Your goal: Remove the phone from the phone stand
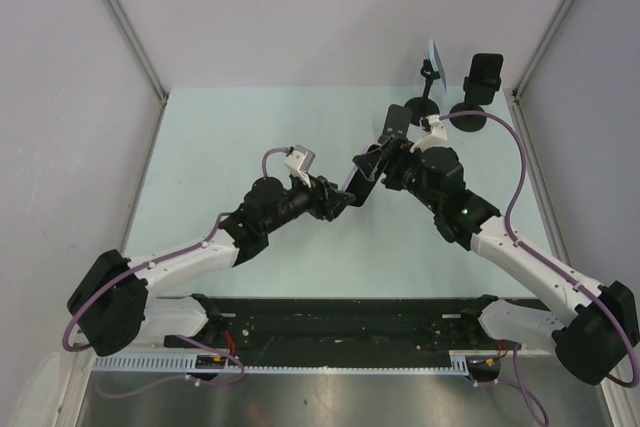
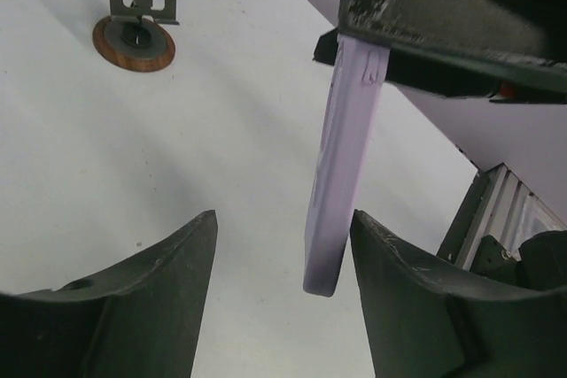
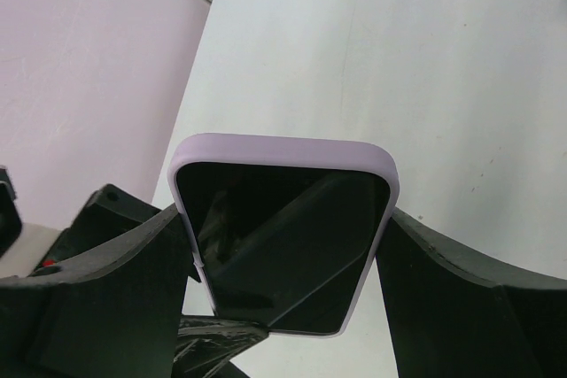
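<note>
The phone (image 3: 283, 236) has a black screen and a lilac case. My right gripper (image 3: 285, 219) is shut on its sides and holds it above the table, at mid-table in the top view (image 1: 357, 183). In the left wrist view the phone (image 2: 341, 157) hangs edge-on, its lower end between my left gripper's (image 2: 283, 219) open fingers, close to the right finger (image 2: 399, 281) without clear contact. The empty phone stand (image 2: 137, 6), with a grey plate and round brown base, stands behind. In the top view my left gripper (image 1: 343, 199) meets the right gripper (image 1: 370, 169) at the phone.
Two more stands on round black bases are at the back right: one (image 1: 432, 97) carries a pale blue item, the other (image 1: 484, 82) a black phone. The empty stand's plate (image 1: 395, 123) is just behind the right wrist. Grey walls enclose the table on three sides.
</note>
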You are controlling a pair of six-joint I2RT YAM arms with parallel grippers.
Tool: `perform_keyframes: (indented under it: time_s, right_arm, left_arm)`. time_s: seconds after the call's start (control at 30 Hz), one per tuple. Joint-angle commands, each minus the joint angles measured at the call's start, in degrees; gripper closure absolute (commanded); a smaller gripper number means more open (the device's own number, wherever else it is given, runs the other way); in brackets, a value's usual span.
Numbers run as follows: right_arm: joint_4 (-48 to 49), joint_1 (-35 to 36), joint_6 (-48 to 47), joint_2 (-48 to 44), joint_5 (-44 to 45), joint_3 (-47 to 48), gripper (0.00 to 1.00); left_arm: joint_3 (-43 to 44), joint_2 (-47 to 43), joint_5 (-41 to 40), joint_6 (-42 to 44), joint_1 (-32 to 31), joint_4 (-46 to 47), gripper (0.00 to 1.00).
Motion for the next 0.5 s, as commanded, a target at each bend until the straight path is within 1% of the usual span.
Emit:
perform_keyframes:
  time_s: [0.0,0.03,0.13,0.17,0.23,0.27,0.33,0.37,0.43,0.47]
  right_arm:
    - [6.26,0.18,1.83,-2.82,-0.91,0.34,0.81]
    - [6.43,0.09,1.92,-2.91,-1.09,0.25,0.81]
    - [6.70,0.00,2.10,-2.99,-1.61,-0.01,0.81]
    - [6.70,0.00,2.10,-2.99,-1.62,-0.01,0.81]
    - [6.70,0.00,2.10,-2.99,-1.62,-0.27,0.80]
    - [6.70,-0.08,2.01,-2.99,-1.70,-0.28,0.80]
    - [6.61,-0.26,2.01,-2.99,-1.70,-0.63,0.80]
    - [6.61,-0.26,2.01,-2.99,-1.79,-0.80,0.79]
    - [6.61,-0.52,2.01,-3.08,-2.23,-1.15,0.70]
    - [6.61,-0.61,2.01,-3.08,-2.58,-1.24,0.59]
  left_arm:
    - [2.20,1.59,-0.91,1.02,-1.06,2.42,0.36]
    - [2.11,1.85,-0.74,1.02,-1.15,2.51,0.37]
    - [2.11,2.47,-0.65,1.02,-1.50,2.69,0.46]
    - [2.11,2.55,-0.74,1.11,-1.59,2.77,0.52]
    - [2.11,2.20,-1.00,1.28,-1.59,2.95,0.61]
    - [2.03,2.03,-1.26,1.54,-1.59,3.13,0.70]
    - [1.94,1.24,-2.05,1.72,-1.59,3.21,0.78]
    - [1.85,0.98,-2.23,1.98,-1.59,3.48,0.87]
    - [1.76,0.36,-2.67,2.07,-1.59,3.57,0.96]
    - [1.67,0.18,-2.93,2.16,-1.59,3.65,1.00]
